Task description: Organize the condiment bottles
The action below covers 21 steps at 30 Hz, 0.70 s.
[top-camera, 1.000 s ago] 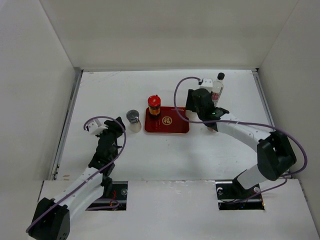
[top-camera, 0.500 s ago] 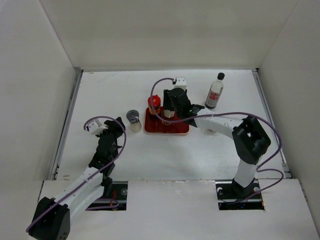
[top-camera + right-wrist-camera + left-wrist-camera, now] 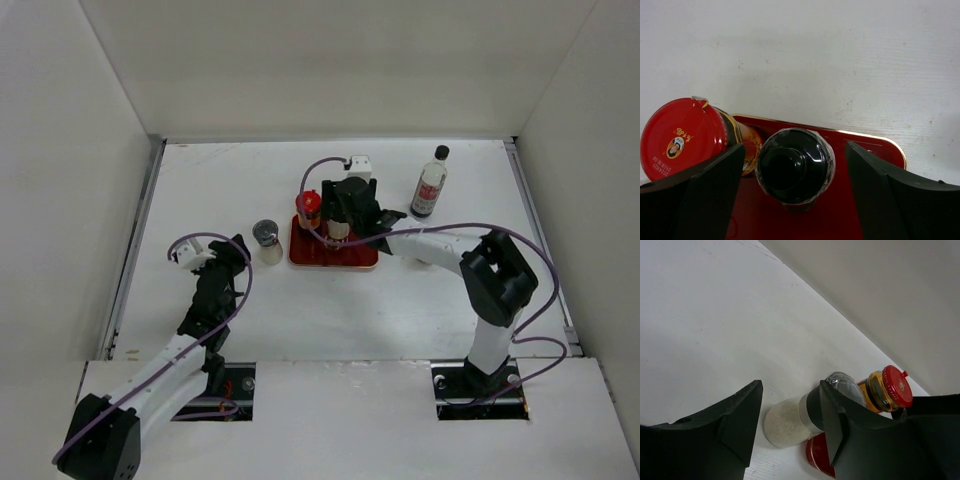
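Observation:
A small dark black-capped bottle stands on the red tray between the spread jaws of my right gripper, which touch nothing. It also shows in the top view under the right gripper. The red-capped jar stands on the tray's left end, close to my right gripper's left finger. The grey-lidded shaker stands just left of the tray, ahead of my open, empty left gripper. The tall clear bottle stands at the back right. The pale-lidded jar is partly hidden under my right forearm in the top view.
White walls enclose the table on the left, back and right. The tray has bare room on its right half. In the left wrist view the shaker, the jar and the tray's corner crowd together.
My right arm has swung left from beside the tall bottle to above the tray. The small dark bottle now stands on the tray. The left arm has not moved.

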Motion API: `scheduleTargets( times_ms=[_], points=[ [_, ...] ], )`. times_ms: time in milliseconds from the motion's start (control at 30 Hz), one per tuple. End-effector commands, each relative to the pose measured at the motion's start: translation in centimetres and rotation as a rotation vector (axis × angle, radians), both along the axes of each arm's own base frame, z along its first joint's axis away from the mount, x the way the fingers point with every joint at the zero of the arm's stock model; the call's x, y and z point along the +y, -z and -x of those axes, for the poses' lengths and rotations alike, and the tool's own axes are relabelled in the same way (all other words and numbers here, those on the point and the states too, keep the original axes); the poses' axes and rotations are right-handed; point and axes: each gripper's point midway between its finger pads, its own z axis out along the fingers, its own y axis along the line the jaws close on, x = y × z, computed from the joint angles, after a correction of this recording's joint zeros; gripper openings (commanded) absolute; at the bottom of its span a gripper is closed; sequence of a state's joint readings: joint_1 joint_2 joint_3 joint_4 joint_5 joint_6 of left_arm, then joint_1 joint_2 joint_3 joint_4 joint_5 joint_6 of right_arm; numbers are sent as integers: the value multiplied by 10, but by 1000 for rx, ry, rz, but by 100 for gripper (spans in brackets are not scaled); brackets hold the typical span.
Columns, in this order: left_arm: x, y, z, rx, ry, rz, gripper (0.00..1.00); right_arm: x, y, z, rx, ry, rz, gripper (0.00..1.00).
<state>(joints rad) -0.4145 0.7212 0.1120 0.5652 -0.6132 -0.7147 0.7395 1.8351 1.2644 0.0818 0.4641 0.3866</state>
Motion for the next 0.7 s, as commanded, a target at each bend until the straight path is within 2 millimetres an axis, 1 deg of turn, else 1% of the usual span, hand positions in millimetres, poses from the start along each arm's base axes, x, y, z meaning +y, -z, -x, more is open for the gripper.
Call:
scheduleTargets(
  times_ms=[0,67,133,233,300,367,400,433,500,533,567,667],
  points=[
    [-1,-17,-1,-66,8,36,47,-2,-70,0,-131,13,-97,89],
    [-4,-18,-1,-66,18,36,47,-14,-81,11,-143,19,-101,91],
    [-6,-18,-1,-67,29,35,47,-33,-86,24,-157,51,-109,91],
    [-3,-13,-2,-50,18,28,47,-78,-86,43,-178,157,-102,92],
    [-3,-12,-3,-46,18,28,47,-121,-81,57,-196,268,-78,94],
    [-5,-10,-3,-42,26,26,47,-169,-70,73,-203,408,-45,100],
    [-6,-10,-4,-42,28,26,47,-191,-61,81,-191,472,-25,100],
    [-6,-9,-4,-38,27,26,47,-209,-51,88,-170,524,1,100],
    [-8,-10,-4,-40,35,27,48,-237,-29,98,-111,590,57,100],
    [-9,-11,-4,-43,38,28,48,-245,-19,102,-84,609,70,100],
    [-10,-12,-4,-46,41,30,48,-249,-13,104,-65,618,68,100],
    [-9,-10,-4,-40,40,27,48,-245,6,100,4,585,47,100]
  ],
)
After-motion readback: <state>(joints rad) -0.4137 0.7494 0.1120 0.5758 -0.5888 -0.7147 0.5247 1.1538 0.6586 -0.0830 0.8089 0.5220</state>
